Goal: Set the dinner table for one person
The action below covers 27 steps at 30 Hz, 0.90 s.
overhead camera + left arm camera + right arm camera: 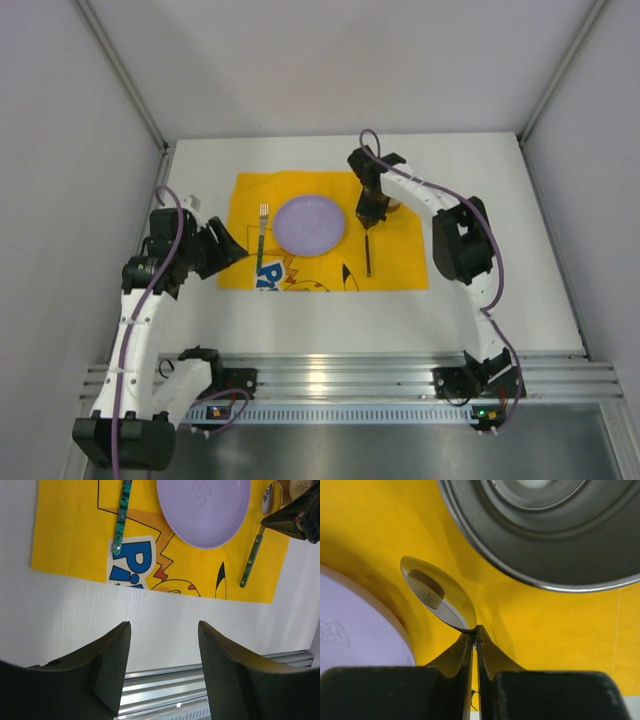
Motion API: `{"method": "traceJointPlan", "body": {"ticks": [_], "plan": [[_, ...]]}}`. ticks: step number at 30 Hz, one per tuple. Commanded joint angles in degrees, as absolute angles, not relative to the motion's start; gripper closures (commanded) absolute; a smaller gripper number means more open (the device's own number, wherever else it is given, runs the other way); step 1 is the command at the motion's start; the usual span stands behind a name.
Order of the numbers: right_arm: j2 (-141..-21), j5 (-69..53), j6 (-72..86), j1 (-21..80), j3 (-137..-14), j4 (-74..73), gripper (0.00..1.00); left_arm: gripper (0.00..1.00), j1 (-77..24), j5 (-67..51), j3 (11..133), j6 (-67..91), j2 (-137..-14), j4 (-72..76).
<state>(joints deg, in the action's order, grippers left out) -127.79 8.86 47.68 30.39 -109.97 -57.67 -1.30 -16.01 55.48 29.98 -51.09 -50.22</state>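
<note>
dinner table [500, 290] matte white; left end effector [164, 630] spread, right end effector [475, 637] pinching spoon [440, 592]

The plate [311, 224] was set on the mat [400, 265], which was spread on the dinner table [500, 200]. The fork [262, 235] was laid on the mat just left of the plate, and the spoon [368, 252] just right of it. A round vessel [560, 535] was placed on the mat right of the plate, behind the spoon's bowl.
</note>
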Motion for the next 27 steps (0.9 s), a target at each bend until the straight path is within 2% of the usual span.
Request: {"method": "traceJointPlan", "body": {"ticks": [1, 3, 6, 7, 10, 16, 21, 24, 27], "plan": [[-128.1, 8.2, 48.1, 29.9, -112.8, -56.0, 0.96, 0.38, -1.4, -14.9, 58.2, 29.4, -51.3, -50.0], [-128.1, 7.6, 48.2, 29.7, -112.0, -55.8, 0.93, 0.38, -1.4, -15.0, 58.5, 29.4, -51.9, -49.7], [-127.8, 6.8, 47.8, 29.3, -111.2, -54.9, 0.82, 0.38, -1.5, -15.0, 58.9, 29.4, -52.4, -49.5], [-127.9, 6.6, 47.7, 29.3, -111.1, -54.8, 0.74, 0.38, -1.5, -14.9, 59.0, 29.4, -52.4, -49.4], [-127.4, 6.4, 47.6, 29.3, -111.1, -54.6, 0.68, 0.38, -1.4, -14.9, 59.2, 29.4, -52.6, -49.5], [-124.0, 5.9, 46.6, 29.5, -110.4, -54.6, 0.66, 0.38, -1.4, -13.8, 59.4, 29.2, -52.5, -49.0], [-115.0, 6.4, 45.4, 30.6, -106.4, -54.7, 0.62, 0.36, -1.4, -9.5, 58.5, 27.1, -53.6, -48.4], [-106.9, 7.1, 42.7, 30.8, -101.4, -53.1, 0.60, 0.35, -1.4, -3.5, 57.9, 26.7, -55.5, -47.3], [-97.4, 6.2, 38.0, 30.8, -94.9, -48.2, 0.54, 0.35, -1.4, 10.0, 57.2, 25.9, -55.3, -43.9]]}}
